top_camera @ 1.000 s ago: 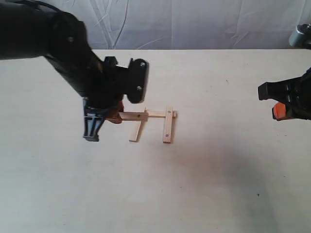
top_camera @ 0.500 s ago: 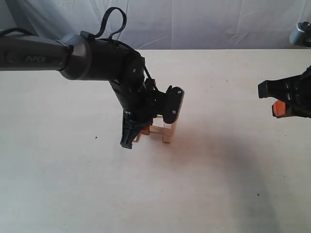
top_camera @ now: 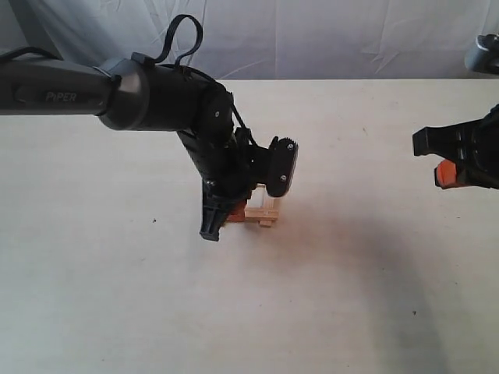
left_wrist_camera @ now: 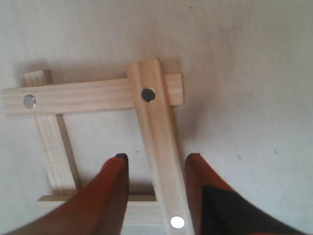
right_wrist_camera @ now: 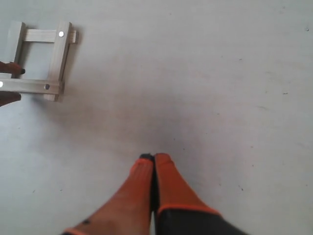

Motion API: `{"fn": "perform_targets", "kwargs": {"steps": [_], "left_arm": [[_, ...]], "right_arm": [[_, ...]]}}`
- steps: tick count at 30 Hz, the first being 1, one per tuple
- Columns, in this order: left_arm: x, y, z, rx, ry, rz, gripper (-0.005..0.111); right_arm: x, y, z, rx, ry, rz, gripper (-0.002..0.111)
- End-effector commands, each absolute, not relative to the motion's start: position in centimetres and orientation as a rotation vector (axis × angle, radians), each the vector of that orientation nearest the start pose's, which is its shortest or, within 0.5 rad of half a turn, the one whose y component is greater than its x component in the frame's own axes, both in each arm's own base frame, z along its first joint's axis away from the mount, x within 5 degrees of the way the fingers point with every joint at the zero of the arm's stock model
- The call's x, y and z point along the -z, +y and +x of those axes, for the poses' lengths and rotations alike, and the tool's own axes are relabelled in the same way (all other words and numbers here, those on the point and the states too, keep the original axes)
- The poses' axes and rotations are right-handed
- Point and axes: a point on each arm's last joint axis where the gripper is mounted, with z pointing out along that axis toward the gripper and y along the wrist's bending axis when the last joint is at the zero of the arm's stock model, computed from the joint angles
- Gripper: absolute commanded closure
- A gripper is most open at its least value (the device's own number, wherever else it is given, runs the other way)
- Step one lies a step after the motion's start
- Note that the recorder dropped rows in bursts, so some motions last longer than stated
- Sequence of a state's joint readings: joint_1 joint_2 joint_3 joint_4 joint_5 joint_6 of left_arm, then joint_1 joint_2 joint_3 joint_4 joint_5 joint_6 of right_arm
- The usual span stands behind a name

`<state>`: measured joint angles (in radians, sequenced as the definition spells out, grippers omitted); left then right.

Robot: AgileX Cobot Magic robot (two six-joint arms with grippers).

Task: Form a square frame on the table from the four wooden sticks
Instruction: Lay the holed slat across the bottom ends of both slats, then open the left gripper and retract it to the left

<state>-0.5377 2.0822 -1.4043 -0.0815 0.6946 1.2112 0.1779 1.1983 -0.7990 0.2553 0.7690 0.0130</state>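
The four wooden sticks form a square frame (top_camera: 265,213) on the table (top_camera: 351,257), mostly hidden under my left arm in the exterior view. The left wrist view shows the top stick (left_wrist_camera: 88,95), a side stick (left_wrist_camera: 54,147), the near stick (left_wrist_camera: 142,213) and a dotted stick (left_wrist_camera: 156,132) lying across their ends. My left gripper (left_wrist_camera: 155,159) straddles that dotted stick, open: one finger (left_wrist_camera: 115,181) stands clear of it, the other is right beside it. My right gripper (right_wrist_camera: 153,157) is shut and holds nothing, far from the frame (right_wrist_camera: 62,54).
The left arm (top_camera: 164,97) reaches in from the left, above the table's middle. The right gripper (top_camera: 446,173) hovers at the right edge. A wrinkled white cloth (top_camera: 327,39) hangs behind the table's far edge.
My left gripper has swung right from the left of the sticks to directly over them. Three sticks showed as an open shape before; they now form a closed square. The right arm has not moved.
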Motion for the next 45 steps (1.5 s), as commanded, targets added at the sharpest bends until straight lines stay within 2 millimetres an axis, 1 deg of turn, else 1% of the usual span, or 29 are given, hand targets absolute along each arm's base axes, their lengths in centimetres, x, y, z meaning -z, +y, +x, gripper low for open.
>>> {"fn": "perform_targets", "kwargs": {"steps": [1, 2, 4, 6, 7, 9, 11, 14, 16, 19, 21, 23, 25, 27, 30, 34, 38, 40, 42, 45], "left_arm": [[-14.1, -22.2, 35.6, 0.035, -2.321, -2.529, 0.066], [-14.2, -22.1, 35.5, 0.035, -2.326, -2.520, 0.067], [-14.9, -22.1, 35.5, 0.027, -2.405, -2.463, 0.068], [-16.0, -21.9, 35.5, 0.037, -2.529, -2.369, 0.071], [-16.5, -21.8, 35.4, 0.036, -2.612, -2.296, 0.073], [-18.0, -21.5, 35.3, 0.043, -2.761, -2.149, 0.081], [-19.4, -21.0, 35.1, 0.037, -2.874, -2.011, 0.091], [-21.2, -20.4, 34.3, 0.023, -2.971, -1.823, 0.106], [-22.3, -19.9, 33.7, 0.027, -3.009, -1.732, 0.107], [-24.7, -18.1, 33.3, -0.011, -3.162, -1.449, 0.107], [-26.5, -16.4, 32.9, -0.038, -3.254, -1.229, 0.107], [-28.1, -14.5, 32.4, -0.059, -3.336, -1.042, 0.107], [-29.6, -12.5, 31.5, -0.097, -3.440, -0.862, 0.107], [-31.2, -10.5, 30.1, -0.124, -3.526, -0.744, 0.107], [-33.4, -8.3, 27.0, -0.150, -3.655, -0.641, 0.107], [-35.2, -6.5, 22.3, -0.221, -3.841, -0.552, 0.107], [-35.7, -5.3, 17.9, -0.315, -4.003, -0.552, 0.107], [-35.2, -4.7, 16.1, -0.345, -4.061, -0.557, 0.107], [-34.7, -4.2, 14.2, -0.377, -4.124, -0.565, 0.107], [-33.7, -3.7, 12.5, -0.408, -4.183, -0.572, 0.107]], "right_arm": [[-26.9, 5.4, 21.7, -0.359, 2.623, -0.029, 0.108], [-26.9, 5.4, 21.7, -0.359, 2.621, -0.028, 0.108], [-27.0, 5.4, 21.8, -0.358, 2.614, -0.027, 0.108], [-27.0, 5.4, 21.8, -0.358, 2.607, -0.026, 0.108], [-27.0, 5.4, 21.8, -0.358, 2.607, -0.026, 0.108], [-27.0, 5.4, 21.8, -0.358, 2.607, -0.026, 0.108], [-27.0, 5.4, 21.8, -0.343, 2.602, -0.083, 0.108], [-26.7, 5.3, 21.9, -0.323, 2.580, -0.131, 0.108], [-26.1, 5.2, 21.8, -0.311, 2.573, -0.141, 0.108], [-25.4, 5.2, 21.4, -0.295, 2.579, -0.183, 0.108], [-25.4, 5.0, 20.8, -0.286, 2.558, -0.205, 0.108], [-25.9, 4.9, 20.0, -0.278, 2.518, -0.230, 0.108], [-26.8, 4.7, 18.9, -0.268, 2.447, -0.250, 0.108], [-27.9, 4.4, 17.5, -0.265, 2.356, -0.242, 0.108], [-29.1, 3.9, 15.3, -0.254, 2.239, -0.241, 0.108], [-30.4, 3.2, 11.9, -0.238, 2.089, -0.250, 0.108], [-31.0, 2.7, 8.8, -0.234, 1.955, -0.247, 0.108], [-30.9, 2.4, 7.5, -0.234, 1.904, -0.245, 0.108], [-30.6, 2.3, 6.7, -0.231, 1.867, -0.244, 0.108], [-30.0, 1.9, 5.9, -0.200, 1.805, -0.242, 0.108]]}}
